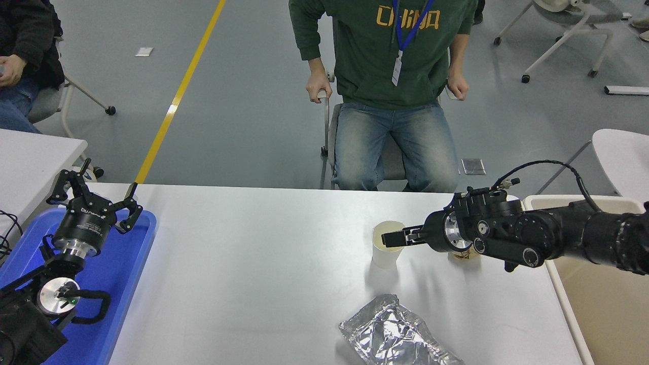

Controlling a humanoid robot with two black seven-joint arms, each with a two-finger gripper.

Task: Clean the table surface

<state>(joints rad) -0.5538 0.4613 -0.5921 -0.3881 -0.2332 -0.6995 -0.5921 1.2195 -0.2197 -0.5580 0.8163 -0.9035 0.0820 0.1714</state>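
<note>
- The table surface [253,263] is the big white top that fills the lower middle of the view, with a blue tray [119,274] at its left end and a beige tray [608,304] at its right end.
- Three things sit on it: a white paper cup [386,248], a crinkly silver foil bag [395,334] near the front edge, and a small brown thing [464,255] half hidden under the right arm.
- The right gripper [393,238] is at the cup's rim. One finger seems to lie across the open top, but I cannot tell if the jaws are pinching the rim or not.
- To do this step well, I think the pinch must be firm but soft, because a paper cup squashes and tips easily.
- Lift it straight up and keep it upright, in case something is inside.
- The beige tray looks like the nearest good place to carry it.
- The left gripper [94,195] is parked over the blue tray with its jaws spread wide.
- A person sits on a chair behind the table, well away from the cup.
</note>
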